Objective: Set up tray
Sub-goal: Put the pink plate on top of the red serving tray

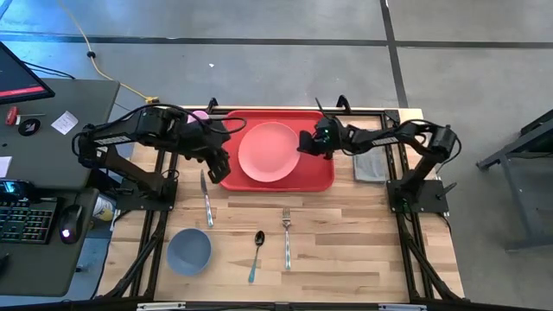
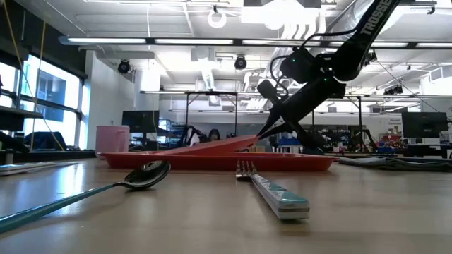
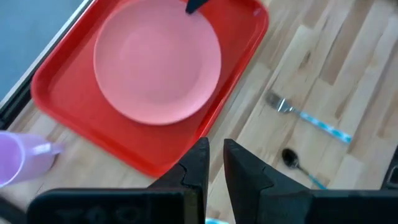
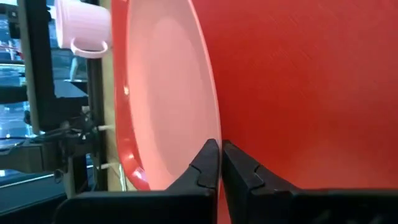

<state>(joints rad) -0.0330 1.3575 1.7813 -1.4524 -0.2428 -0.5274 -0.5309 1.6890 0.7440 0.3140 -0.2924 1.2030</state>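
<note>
The bright red tray point(image 1: 320, 177) lies at the far middle of the table. The round salmon-pink plate point(image 1: 270, 151) is on it. The plate is tilted: its left edge rests on the tray and its right edge is raised, as the low view point(image 2: 212, 144) shows. My right gripper point(image 1: 302, 142) is shut on the plate's right rim. My left gripper point(image 1: 221, 164) hovers over the tray's near left corner. Its fingers point(image 3: 214, 165) are almost closed and hold nothing. My right gripper pinches the plate's right rim point(image 4: 210, 134) between its two fingers. It comes from the table's right side, slanting down point(image 2: 263, 134). The plate's right edge is lifted and its left edge point(image 2: 166, 149) stays on the tray.
A knife point(image 1: 206, 197), a fork point(image 1: 286, 233), a spoon point(image 1: 257, 250) and a blue bowl point(image 1: 188, 250) lie on the wood nearer the front. A pale pink mug point(image 1: 199, 115) stands by the tray's far left corner. A grey cloth point(image 1: 370, 166) lies to the right of the tray.
</note>
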